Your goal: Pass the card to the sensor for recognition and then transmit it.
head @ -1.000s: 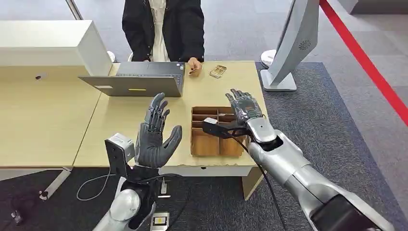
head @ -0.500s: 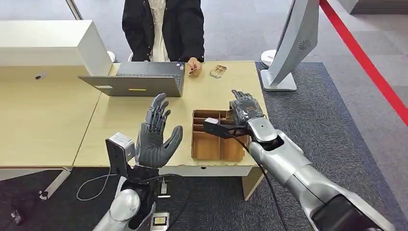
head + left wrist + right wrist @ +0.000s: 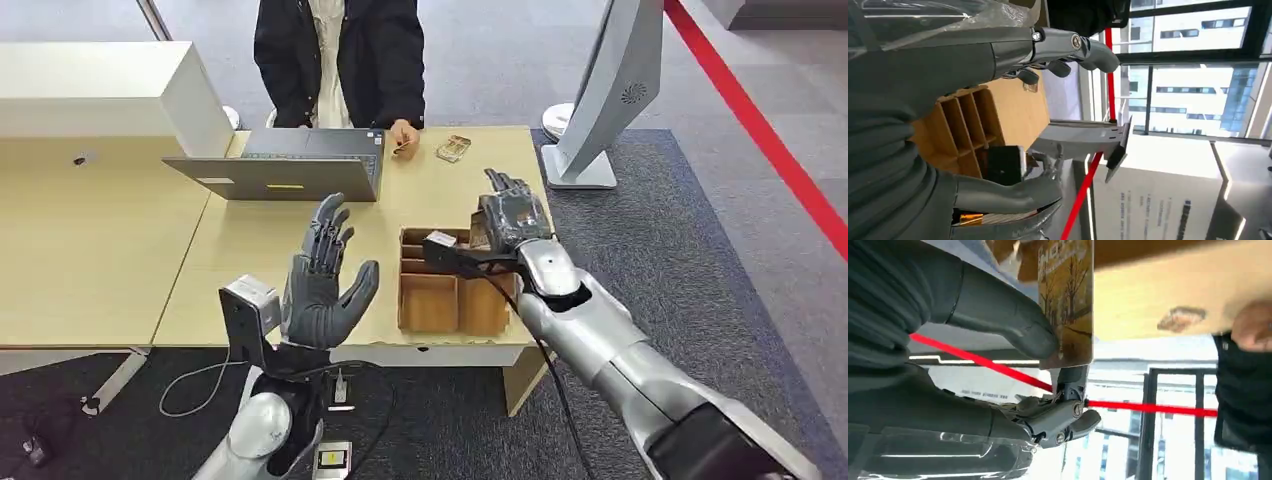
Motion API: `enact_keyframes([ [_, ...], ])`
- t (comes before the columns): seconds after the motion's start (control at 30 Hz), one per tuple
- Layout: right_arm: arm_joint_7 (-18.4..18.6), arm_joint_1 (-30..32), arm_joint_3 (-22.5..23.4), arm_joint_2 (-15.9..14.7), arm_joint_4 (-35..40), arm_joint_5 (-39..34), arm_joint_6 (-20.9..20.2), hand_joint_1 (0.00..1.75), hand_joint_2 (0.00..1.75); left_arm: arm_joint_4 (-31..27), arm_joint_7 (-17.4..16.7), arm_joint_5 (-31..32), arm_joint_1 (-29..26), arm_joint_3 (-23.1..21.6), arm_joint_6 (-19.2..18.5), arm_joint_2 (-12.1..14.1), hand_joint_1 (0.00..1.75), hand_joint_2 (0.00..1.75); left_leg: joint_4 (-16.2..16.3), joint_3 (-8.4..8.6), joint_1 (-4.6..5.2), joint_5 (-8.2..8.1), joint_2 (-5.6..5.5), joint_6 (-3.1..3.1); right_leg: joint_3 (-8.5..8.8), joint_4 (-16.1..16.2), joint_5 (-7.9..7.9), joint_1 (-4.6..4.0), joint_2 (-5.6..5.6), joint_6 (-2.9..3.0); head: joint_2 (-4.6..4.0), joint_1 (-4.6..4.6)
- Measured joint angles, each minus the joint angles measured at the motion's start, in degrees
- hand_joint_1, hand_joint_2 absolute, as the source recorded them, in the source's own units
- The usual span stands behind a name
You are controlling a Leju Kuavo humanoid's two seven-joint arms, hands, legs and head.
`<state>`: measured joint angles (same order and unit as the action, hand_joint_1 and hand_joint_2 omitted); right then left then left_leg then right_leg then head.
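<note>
Pinching a card [image 3: 1068, 300], right hand [image 3: 512, 222] hovers over wooden table [image 3: 120, 250] — left hand [image 3: 322, 285] spread.

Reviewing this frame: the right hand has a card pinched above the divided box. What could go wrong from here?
1. The right hand holds the card by thumb pressure near one edge, so it could slip and drop into the cardboard box.
2. The cable hanging by the right arm might snag on the table edge.
3. The person's hand rests near the small item, so a forward reach may come close.
</note>
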<state>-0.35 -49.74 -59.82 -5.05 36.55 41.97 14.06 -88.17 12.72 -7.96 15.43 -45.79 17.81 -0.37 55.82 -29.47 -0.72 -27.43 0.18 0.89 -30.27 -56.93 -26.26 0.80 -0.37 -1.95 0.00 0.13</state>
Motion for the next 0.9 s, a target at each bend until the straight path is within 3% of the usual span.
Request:
enact_keyframes([
  [0.23, 1.7, -1.0, 2.6, -0.2, 2.5, -0.1, 4.9, 1.75, 1.75, 0.0, 0.3, -0.4, 0.5, -0.1, 0.4, 0.0, 0.0, 1.75, 0.0, 0.01, 0.0, 0.0, 0.01, 0.0, -0.01, 0.0, 0.0, 0.0, 0.0, 0.0, 0.0, 0.0],
  [0.47, 2.8, -3.1, 5.8, -1.0, 6.4, 0.6, 4.9, 1.75, 1.75, 0.6, 1.2, -1.1, 1.3, -0.4, 0.4, -0.5, 0.0, 1.75, 0.0, 0.02, 0.0, 0.0, 0.02, 0.0, -0.01, 0.0, 0.0, 0.0, 0.01, 0.0, 0.0, 0.0],
  [0.7, 2.4, -3.7, 6.8, -1.3, 7.7, 2.3, 3.2, 1.75, 1.75, 1.3, 1.8, -1.5, 1.9, -1.0, -0.3, -0.8, 0.0, 1.75, 0.0, 0.0, 0.0, 0.0, 0.01, 0.0, -0.01, 0.0, 0.0, 0.0, 0.01, 0.0, 0.0, 0.0],
  [0.9, 1.3, -7.8, 6.6, -0.6, 7.3, 3.1, -0.9, 1.75, 1.75, 2.1, 2.5, -2.0, 2.5, -1.2, -2.0, -1.4, 0.0, 1.75, 0.0, -0.01, 0.0, 0.0, 0.02, 0.0, -0.01, 0.0, 0.01, 0.0, 0.01, 0.0, 0.0, 0.0],
])
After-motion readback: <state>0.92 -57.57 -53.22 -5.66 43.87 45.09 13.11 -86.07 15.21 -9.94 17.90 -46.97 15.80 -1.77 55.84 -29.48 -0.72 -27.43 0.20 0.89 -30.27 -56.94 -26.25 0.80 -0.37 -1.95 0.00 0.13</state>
